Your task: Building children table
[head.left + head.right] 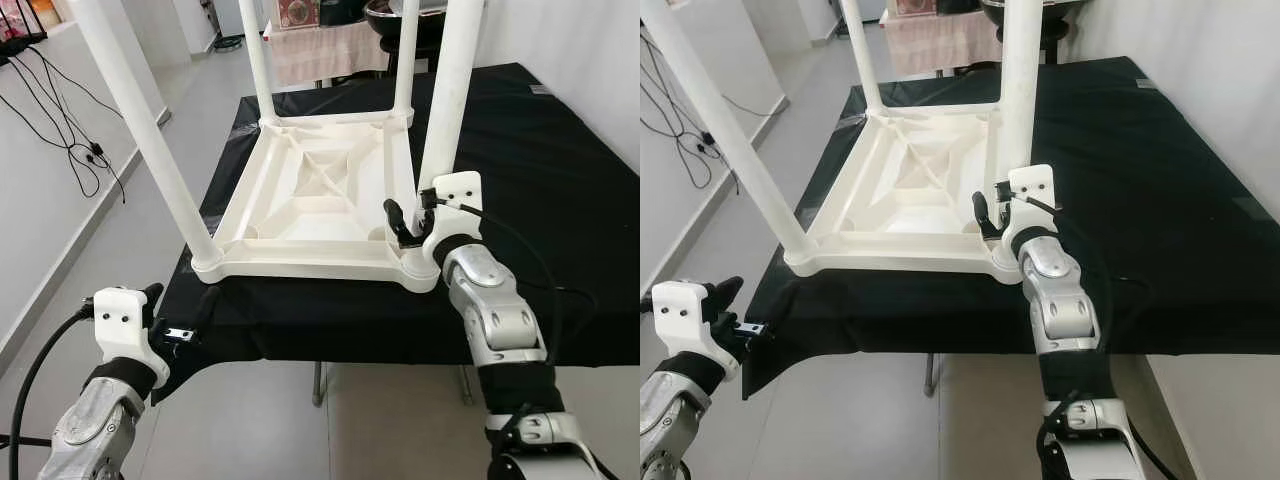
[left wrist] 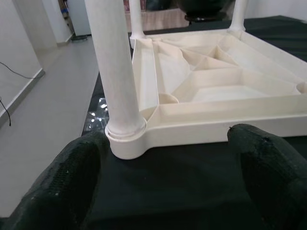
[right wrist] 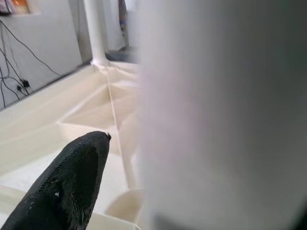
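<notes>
We have the white table (image 1: 320, 200) lying upside down on the black-draped bench (image 1: 560, 180), its four legs pointing up, and it sits toward the bench's near left part, with its near edge close to the bench's front edge. Our right gripper (image 1: 412, 218) is at the near right leg (image 1: 450, 90), low down, just above the socket where the leg meets the top; one black finger (image 3: 67, 187) shows beside the leg, but we cannot tell whether the gripper is clamped on the leg or only set around it. Our left gripper (image 1: 175, 325) hangs off the table's near left corner, at the front edge of the bench, with its fingers (image 2: 62, 187) spread apart and holding nothing, facing the near left leg (image 2: 117, 72). The risk we see is sideways force: if we push or twist the right leg from so low with a poor hold, the light table may slide on the cloth toward the bench's edge, or the leg may seat crooked. The cloth could also bunch under the corner, and the left gripper, near its hem, might snag it.
</notes>
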Controlling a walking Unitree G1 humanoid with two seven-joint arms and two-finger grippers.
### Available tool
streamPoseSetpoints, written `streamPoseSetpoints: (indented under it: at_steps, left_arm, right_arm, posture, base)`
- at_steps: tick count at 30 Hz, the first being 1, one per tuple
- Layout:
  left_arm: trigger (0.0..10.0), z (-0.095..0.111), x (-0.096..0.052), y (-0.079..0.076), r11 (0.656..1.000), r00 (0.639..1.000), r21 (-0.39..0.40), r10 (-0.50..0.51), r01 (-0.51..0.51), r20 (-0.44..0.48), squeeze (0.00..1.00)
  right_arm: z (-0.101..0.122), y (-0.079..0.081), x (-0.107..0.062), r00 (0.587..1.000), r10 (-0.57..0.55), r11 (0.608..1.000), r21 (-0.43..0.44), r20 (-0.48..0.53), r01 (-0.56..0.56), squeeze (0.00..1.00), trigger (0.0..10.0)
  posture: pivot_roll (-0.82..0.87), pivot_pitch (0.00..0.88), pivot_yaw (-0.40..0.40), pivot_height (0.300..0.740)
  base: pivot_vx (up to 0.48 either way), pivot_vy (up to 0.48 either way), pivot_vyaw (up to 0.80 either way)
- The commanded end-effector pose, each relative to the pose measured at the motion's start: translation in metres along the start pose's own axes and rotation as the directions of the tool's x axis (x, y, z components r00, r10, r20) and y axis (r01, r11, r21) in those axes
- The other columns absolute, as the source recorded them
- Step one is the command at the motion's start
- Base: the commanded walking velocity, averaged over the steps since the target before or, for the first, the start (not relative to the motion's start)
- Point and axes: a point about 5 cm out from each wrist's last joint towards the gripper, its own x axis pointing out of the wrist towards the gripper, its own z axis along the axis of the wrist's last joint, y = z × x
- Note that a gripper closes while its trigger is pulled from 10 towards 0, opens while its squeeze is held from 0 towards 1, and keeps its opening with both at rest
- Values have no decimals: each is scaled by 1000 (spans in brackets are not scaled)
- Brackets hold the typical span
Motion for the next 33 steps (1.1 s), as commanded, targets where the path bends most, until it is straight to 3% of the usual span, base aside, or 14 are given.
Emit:
streamPoseSetpoints:
  at_steps: [1,7,8,9,10,12,14,16,21,25,28,33]
  left_arm:
    - [10000,-4,-1,7,1000,999,-1,29,-29,-23,0]
    - [10000,-5,-1,6,999,999,-20,36,-36,-18,0]
    - [10000,-10,-6,5,999,999,-7,42,-43,-31,0]
    - [10000,-10,-6,5,999,999,-7,42,-43,-31,0]
    - [10000,-12,-8,5,999,998,-3,44,-44,-37,0]
    - [10000,-12,-8,5,999,998,-3,44,-44,-37,0]
    - [10000,-16,-15,3,998,997,4,58,-57,-51,0]
    - [10000,-18,-18,2,998,996,5,65,-65,-59,0]
    - [10000,-21,-23,0,997,994,-7,79,-80,-70,0]
    - [10000,-26,-42,-6,996,993,-45,68,-72,-99,0]
    - [10000,-27,-51,-12,997,993,-59,47,-54,-106,0]
    - [10000,-27,-53,-16,996,994,-69,43,-50,-97,0]
  right_arm:
    - [-1,14,0,999,50,999,-2,11,-50,0,10000]
    - [-12,19,-6,998,69,997,29,3,-69,0,10000]
    - [-22,26,-32,988,146,987,66,45,-149,0,10000]
    - [-22,26,-32,988,146,987,66,45,-149,0,10000]
    - [-27,27,-43,985,165,984,65,50,-168,0,10000]
    - [-27,27,-43,985,165,984,65,50,-168,0,10000]
    - [-39,20,-65,989,143,987,64,20,-144,0,10000]
    - [-42,12,-74,994,108,992,62,6,-108,0,10000]
    - [-44,2,-84,997,70,996,64,-7,-70,0,10000]
    - [-53,7,-111,991,126,991,51,-55,-123,0,10000]
    - [-55,13,-121,985,157,987,39,-69,-154,0,10000]
    - [-52,16,-119,980,192,981,33,-54,-191,0,10000]
  posture:
    - [-33,68,71,740]
    - [-34,48,65,740]
    - [-41,38,61,740]
    - [-41,38,61,740]
    - [-45,37,62,740]
    - [-45,37,62,740]
    - [-59,39,65,740]
    - [-62,39,67,740]
    - [-74,39,72,740]
    - [-89,43,79,740]
    - [-89,42,81,740]
    - [-84,39,81,740]
  base:
    - [0,0,0]
    - [0,0,0]
    - [0,0,0]
    - [0,0,0]
    - [0,0,0]
    - [0,0,0]
    - [0,0,0]
    - [0,0,0]
    - [0,0,0]
    - [0,0,0]
    - [0,0,0]
    - [229,0,-353]
